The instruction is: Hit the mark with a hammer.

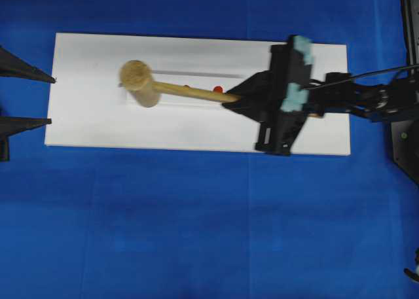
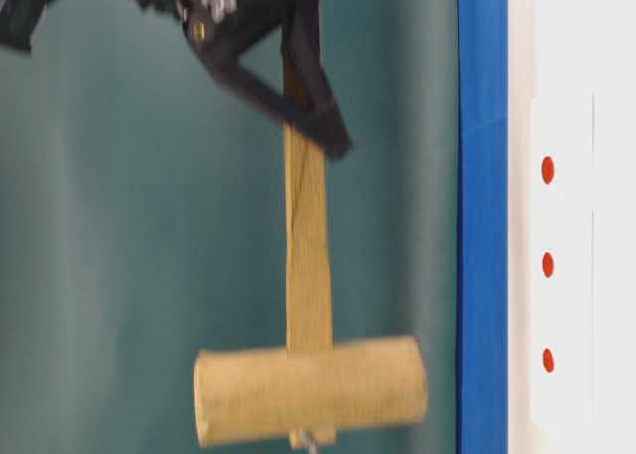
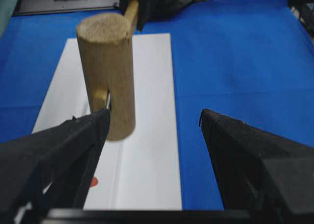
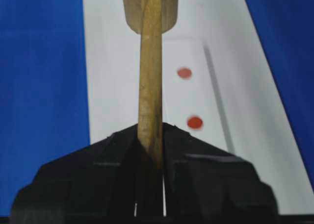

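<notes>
The hammer point(image 1: 139, 82) is a light-wood mallet with a thick round head point(image 3: 108, 72) and a squared handle point(image 4: 150, 72). My right gripper point(image 1: 237, 97) is shut on the handle's end point(image 4: 150, 136) and holds the hammer level above the white board point(image 1: 91, 116). In the table-level view the head point(image 2: 310, 389) hangs clear of the board. Three red marks point(image 2: 548, 264) lie in a row on the board. Two of them point(image 4: 195, 122) show just beside the handle. My left gripper point(image 1: 52, 101) stands open and empty at the board's left end point(image 3: 154, 118), facing the head.
Blue cloth point(image 1: 196, 220) covers the table all round the board. A shallow raised strip point(image 4: 216, 87) runs along the board beside the marks. The right arm point(image 1: 373, 96) reaches in from the right edge.
</notes>
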Tool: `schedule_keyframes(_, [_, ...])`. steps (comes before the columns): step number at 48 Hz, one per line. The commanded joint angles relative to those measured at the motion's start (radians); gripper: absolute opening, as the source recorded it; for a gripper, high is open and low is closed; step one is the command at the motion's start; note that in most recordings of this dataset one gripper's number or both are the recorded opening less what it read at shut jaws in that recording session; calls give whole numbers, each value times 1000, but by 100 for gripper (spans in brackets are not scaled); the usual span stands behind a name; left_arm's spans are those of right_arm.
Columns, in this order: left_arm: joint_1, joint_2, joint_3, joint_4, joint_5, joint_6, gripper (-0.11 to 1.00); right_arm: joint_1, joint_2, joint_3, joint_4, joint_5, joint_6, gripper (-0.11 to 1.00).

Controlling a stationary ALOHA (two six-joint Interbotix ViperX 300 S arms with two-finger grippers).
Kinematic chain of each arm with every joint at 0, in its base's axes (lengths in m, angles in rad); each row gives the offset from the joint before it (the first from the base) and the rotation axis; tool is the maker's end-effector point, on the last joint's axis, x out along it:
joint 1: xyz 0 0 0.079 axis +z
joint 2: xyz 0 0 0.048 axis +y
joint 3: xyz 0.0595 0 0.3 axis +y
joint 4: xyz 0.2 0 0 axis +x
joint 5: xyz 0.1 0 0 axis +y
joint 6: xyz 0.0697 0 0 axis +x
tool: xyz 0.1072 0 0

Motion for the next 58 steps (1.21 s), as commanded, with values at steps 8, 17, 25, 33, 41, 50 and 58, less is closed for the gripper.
schedule_keyframes(8, [0, 11, -11, -2, -6, -2, 72, 2, 32, -84, -20, 28, -5, 3])
schedule_keyframes(17, [0, 25, -9, -2, -17, -2, 72, 2, 34, -84, -21, 31, -5, 3])
schedule_keyframes(25, [18, 97, -3, -2, -89, -5, 75, 2, 35, -89, -21, 31, -5, 3])
schedule_keyframes(33, [41, 187, -3, -2, -204, -12, 84, 2, 43, -97, -28, 48, -5, 3])
schedule_keyframes(41, [41, 285, -12, -2, -314, -12, 92, 2, 46, -103, -34, 64, -5, 3])
schedule_keyframes(50, [43, 396, -41, 0, -391, -12, 94, 2, 46, -104, -34, 64, -5, 3])
schedule_keyframes(58, [46, 491, -84, -2, -428, -12, 94, 2, 46, -104, -34, 64, -5, 3])
